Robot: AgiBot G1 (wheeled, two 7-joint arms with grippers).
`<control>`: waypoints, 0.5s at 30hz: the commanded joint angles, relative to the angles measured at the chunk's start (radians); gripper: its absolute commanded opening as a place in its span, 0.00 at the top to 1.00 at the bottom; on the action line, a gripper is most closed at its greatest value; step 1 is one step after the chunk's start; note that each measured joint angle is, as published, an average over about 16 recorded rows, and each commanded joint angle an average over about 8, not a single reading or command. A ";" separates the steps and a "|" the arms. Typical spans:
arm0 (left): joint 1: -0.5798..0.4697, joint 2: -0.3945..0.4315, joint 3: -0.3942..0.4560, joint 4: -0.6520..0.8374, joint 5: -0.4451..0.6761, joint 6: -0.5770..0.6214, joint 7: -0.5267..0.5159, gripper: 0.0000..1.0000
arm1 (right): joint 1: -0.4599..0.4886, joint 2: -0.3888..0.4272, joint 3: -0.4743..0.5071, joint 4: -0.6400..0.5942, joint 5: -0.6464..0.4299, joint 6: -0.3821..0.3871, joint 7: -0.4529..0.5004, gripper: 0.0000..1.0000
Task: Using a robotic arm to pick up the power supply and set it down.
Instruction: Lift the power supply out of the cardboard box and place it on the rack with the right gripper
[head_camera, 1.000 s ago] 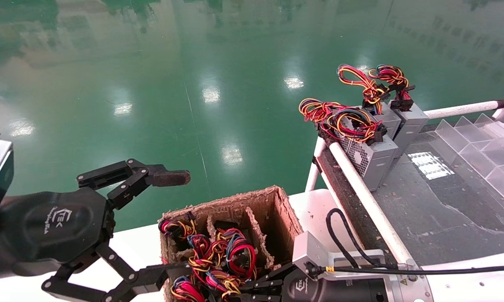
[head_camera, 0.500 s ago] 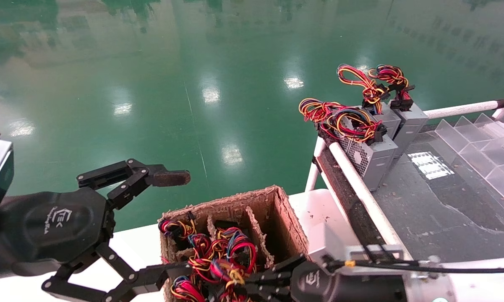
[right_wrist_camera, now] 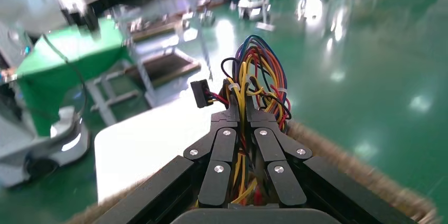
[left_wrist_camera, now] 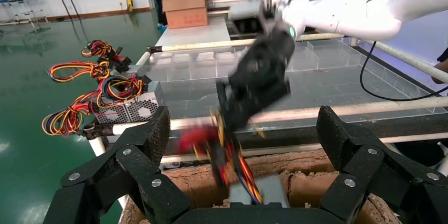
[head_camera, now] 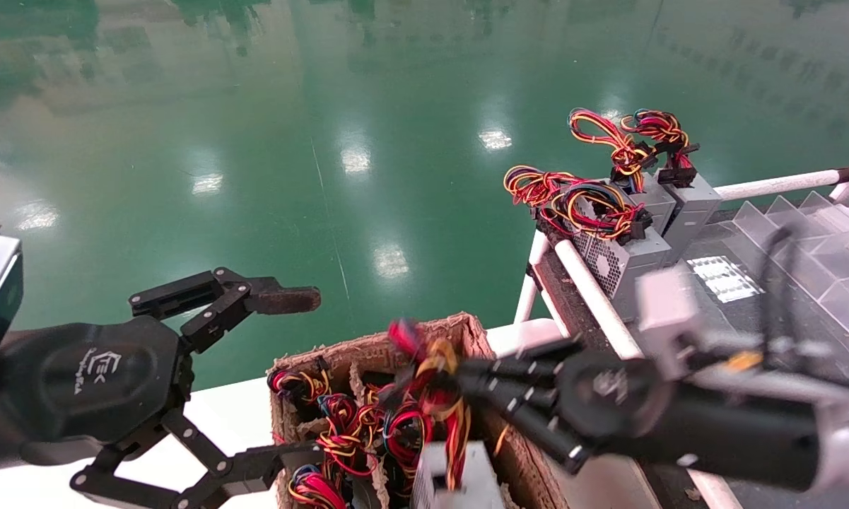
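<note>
Right hand [head_camera: 466,385] risen, clamping power supply [head_camera: 447,481] wires

A factory or assembly hall. A glossy green epoxy floor [head_camera: 311,141] mirrors rows of ceiling lights. A conveyor line [head_camera: 735,332] with white rails and clear plastic dividers [head_camera: 820,240] carries grey power supply units [head_camera: 625,265] with wire bundles. A pulp carton [head_camera: 466,339] holds more units. The left wrist view shows a cardboard box [left_wrist_camera: 185,10], white walls and further workstations.

Right gripper [head_camera: 459,385] jaws clamped; left gripper [head_camera: 283,375] jaws wide.
</note>
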 commanded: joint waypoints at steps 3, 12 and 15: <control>0.000 0.000 0.000 0.000 0.000 0.000 0.000 0.00 | 0.026 0.039 0.044 0.014 0.064 -0.005 0.027 1.00; 0.000 0.000 0.000 0.000 0.000 0.000 0.000 0.00 | 0.118 0.106 0.115 -0.009 0.112 0.002 0.030 1.00; 0.000 0.000 0.001 0.000 0.000 0.000 0.000 0.00 | 0.133 0.127 0.123 -0.041 0.104 -0.001 0.021 1.00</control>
